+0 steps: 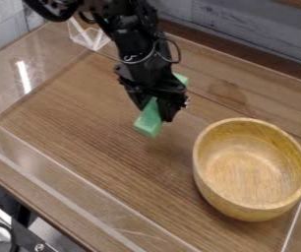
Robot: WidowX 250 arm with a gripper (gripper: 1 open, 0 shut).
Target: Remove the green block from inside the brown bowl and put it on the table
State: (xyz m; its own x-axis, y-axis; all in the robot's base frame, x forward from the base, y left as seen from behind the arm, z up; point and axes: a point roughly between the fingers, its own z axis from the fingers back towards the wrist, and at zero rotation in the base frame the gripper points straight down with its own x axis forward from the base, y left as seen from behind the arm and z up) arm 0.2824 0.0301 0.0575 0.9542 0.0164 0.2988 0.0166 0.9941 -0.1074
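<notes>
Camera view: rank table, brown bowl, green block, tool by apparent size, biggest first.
1. table
2. brown bowl
3. tool, counting only the black fingers; it sits higher, nearer the camera, so unsure against the bowl
4. green block, partly hidden by the tool shut on it

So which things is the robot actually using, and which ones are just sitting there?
Part of the job:
- green block, held in the tool
- brown bowl, now with nothing in it
- table, where the block goes

Just there:
- clear acrylic walls around the table's edges
- a clear folded thing at the back; I can't tell what it is
</notes>
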